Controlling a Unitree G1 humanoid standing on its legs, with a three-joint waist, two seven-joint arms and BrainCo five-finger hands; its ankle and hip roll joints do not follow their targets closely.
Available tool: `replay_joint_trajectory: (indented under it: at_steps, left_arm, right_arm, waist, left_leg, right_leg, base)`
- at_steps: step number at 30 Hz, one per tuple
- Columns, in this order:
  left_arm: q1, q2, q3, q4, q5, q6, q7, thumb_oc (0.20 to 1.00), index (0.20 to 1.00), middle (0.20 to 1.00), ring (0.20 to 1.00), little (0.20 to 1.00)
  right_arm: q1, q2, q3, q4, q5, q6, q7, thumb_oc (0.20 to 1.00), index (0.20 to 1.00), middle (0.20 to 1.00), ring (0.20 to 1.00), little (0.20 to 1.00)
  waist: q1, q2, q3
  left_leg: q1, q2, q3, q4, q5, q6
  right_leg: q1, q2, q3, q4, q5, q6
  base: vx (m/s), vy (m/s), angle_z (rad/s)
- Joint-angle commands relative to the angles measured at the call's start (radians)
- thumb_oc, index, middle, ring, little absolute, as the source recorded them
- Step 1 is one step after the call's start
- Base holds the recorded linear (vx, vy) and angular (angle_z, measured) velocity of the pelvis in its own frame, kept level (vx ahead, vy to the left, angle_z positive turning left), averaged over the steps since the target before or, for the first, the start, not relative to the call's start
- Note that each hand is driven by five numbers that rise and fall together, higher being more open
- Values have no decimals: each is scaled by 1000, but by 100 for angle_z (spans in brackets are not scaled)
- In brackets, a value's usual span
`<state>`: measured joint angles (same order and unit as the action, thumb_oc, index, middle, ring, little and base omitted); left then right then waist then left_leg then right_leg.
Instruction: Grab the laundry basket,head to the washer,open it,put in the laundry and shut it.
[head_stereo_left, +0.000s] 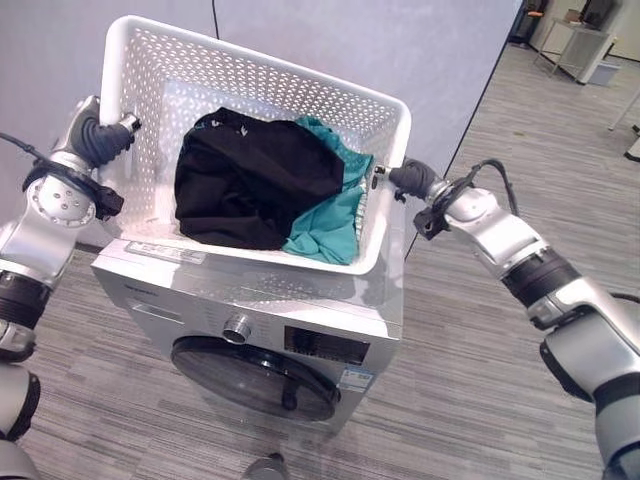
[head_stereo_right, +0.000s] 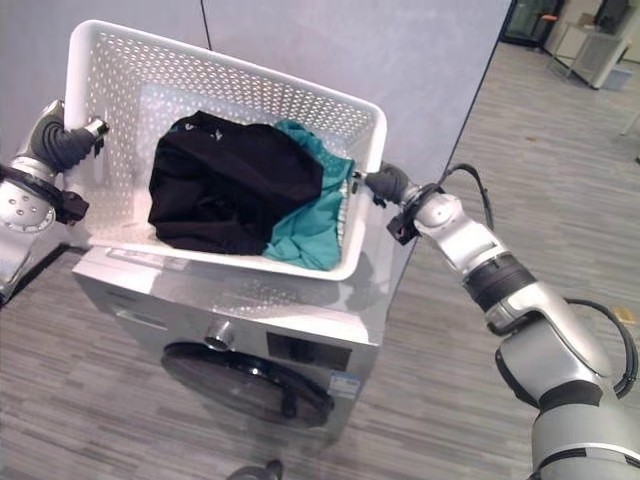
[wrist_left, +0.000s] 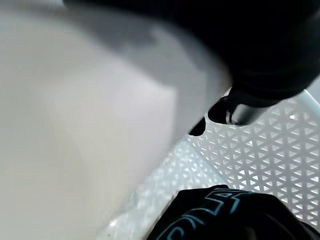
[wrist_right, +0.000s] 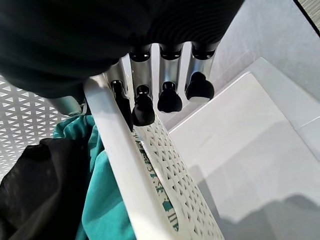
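A white perforated laundry basket is held tilted over the silver washer. Inside it lie a black garment and a teal one. My left hand grips the basket's left rim, its thumb inside the wall above the black garment. My right hand holds the right rim, with fingers curled down the outside. The washer's round dark door is shut.
A grey partition wall stands right behind the washer. Wood-look floor runs to the right of the machine and in front of it. Tables stand far off at the back right.
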<state>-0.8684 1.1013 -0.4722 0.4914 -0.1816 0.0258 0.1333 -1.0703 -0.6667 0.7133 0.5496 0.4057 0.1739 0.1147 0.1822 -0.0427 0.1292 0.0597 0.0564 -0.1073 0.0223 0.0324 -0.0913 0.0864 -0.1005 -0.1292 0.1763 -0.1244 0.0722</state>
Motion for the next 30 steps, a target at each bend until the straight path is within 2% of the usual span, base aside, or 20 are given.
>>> replay_joint_trajectory:
  at_steps: [1,5,7,8,9,10,11,12,14,15,16,17,18,21,23,25,30]
  left_arm:
    - [-88,27,0,72,10,-26,4,200,200,200,200,200]
    - [-143,10,-74,140,4,-19,-26,200,200,200,200,200]
    - [-197,6,-142,188,15,-11,-46,200,200,200,200,200]
    - [-266,-6,-227,254,49,-4,-58,200,200,200,200,200]
    - [-273,-8,-233,259,48,-6,-58,200,200,200,200,200]
    - [-337,-38,-307,343,89,1,-69,200,200,200,200,200]
    - [-344,-40,-312,347,88,-1,-69,200,200,200,200,200]
    - [-413,-84,-391,448,136,8,-73,200,200,200,200,200]
    - [-449,-112,-429,500,148,7,-75,200,200,200,200,200]
    - [-476,-141,-463,551,160,14,-85,275,275,275,275,275]
    - [-502,-161,-494,593,178,18,-103,457,457,457,457,457]
    - [-538,-178,-529,627,193,24,-107,1000,1000,1000,1000,1000]
    - [-591,-204,-583,699,229,30,-118,1000,1000,1000,1000,1000]
    - [-640,-220,-641,765,280,34,-133,1000,1000,1000,1000,1000]
    - [-677,-222,-706,794,324,33,-186,1000,1000,1000,1000,1000]
    - [-698,-206,-762,770,363,24,-237,1000,1000,1000,1000,1000]
    - [-708,-149,-828,705,389,3,-321,1000,1000,1000,1000,1000]
  right_arm:
    - [-108,-100,70,88,-83,-10,11,200,200,200,200,200]
    - [-158,-104,115,153,-108,1,40,200,200,200,200,200]
    - [-206,-108,163,207,-115,6,56,200,200,200,200,200]
    - [-267,-100,215,284,-124,7,80,200,200,200,200,200]
    - [-268,-100,214,287,-124,5,81,200,200,200,200,200]
    - [-324,-76,266,362,-139,4,101,200,200,200,200,200]
    - [-326,-76,265,365,-139,3,102,200,200,200,200,200]
    - [-366,-36,302,433,-152,0,113,200,200,200,200,200]
    - [-383,-14,302,458,-150,-8,111,200,200,200,200,200]
    - [-397,13,308,498,-151,-9,108,203,203,203,203,203]
    - [-410,37,311,537,-159,-13,110,341,341,341,341,341]
    - [-418,57,317,576,-177,-11,113,545,545,545,545,545]
    - [-432,90,328,617,-202,-6,118,1000,1000,1000,1000,1000]
    - [-446,107,339,655,-215,-6,123,1000,1000,1000,1000,1000]
    - [-464,107,354,687,-232,-3,140,1000,1000,1000,1000,1000]
    - [-471,97,373,697,-253,-1,170,1000,1000,1000,1000,1000]
    - [-472,66,382,688,-256,-10,202,1000,1000,1000,1000,1000]
  waist:
    - [-5,-9,-51]
    - [-12,-13,-49]
    - [-20,-17,-50]
    - [-19,-23,-47]
    - [-18,-25,-46]
    - [-19,-29,-48]
    - [-17,-31,-46]
    - [-16,-34,-47]
    - [-12,-40,-45]
    - [-9,-41,-45]
    - [-5,-42,-45]
    - [0,-43,-44]
    - [7,-41,-45]
    - [15,-41,-45]
    - [20,-35,-48]
    - [24,-28,-52]
    - [25,-16,-62]
  left_leg:
    - [16,86,-18,-7,-80,2]
    - [18,88,-16,-21,-75,4]
    - [22,91,-14,-29,-73,5]
    - [23,94,-13,-37,-68,5]
    - [23,94,-13,-37,-68,5]
    - [24,96,-11,-46,-65,4]
    - [24,96,-11,-47,-65,4]
    - [23,99,-10,-51,-62,4]
    - [22,99,-9,-51,-61,4]
    - [21,98,-9,-52,-61,5]
    - [20,98,-9,-52,-62,5]
    - [17,97,-10,-51,-63,6]
    - [13,96,-8,-48,-65,7]
    - [8,95,-3,-41,-70,9]
    - [8,92,1,-29,-80,12]
    - [11,90,7,-24,-86,13]
    - [29,90,23,-19,-97,14]
  right_leg:
    - [17,-51,-28,-108,39,56]
    - [7,-52,-32,-101,42,61]
    - [2,-51,-33,-95,44,65]
    - [-4,-50,-36,-89,46,68]
    - [-4,-50,-36,-89,45,68]
    - [-8,-49,-38,-88,47,72]
    - [-8,-49,-38,-88,47,72]
    - [-9,-48,-44,-93,50,74]
    - [-8,-49,-46,-98,53,76]
    - [-8,-49,-48,-103,55,77]
    - [-8,-49,-50,-107,57,78]
    - [-8,-50,-51,-112,59,80]
    - [-11,-52,-52,-119,63,83]
    - [-12,-55,-51,-125,68,86]
    - [-10,-61,-51,-128,72,89]
    - [-9,-65,-51,-125,73,93]
    - [1,-73,-50,-120,71,99]
  base:
    - [9,34,8]
    - [4,16,3]
    - [32,30,1]
    - [0,0,0]
    - [0,0,0]
    - [0,0,0]
    - [0,0,0]
    - [0,0,0]
    - [10,-2,-2]
    - [9,-1,-4]
    - [13,-4,-4]
    - [14,0,-5]
    - [4,1,-4]
    - [5,3,-2]
    - [20,17,-8]
    - [11,13,-2]
    - [29,19,-5]
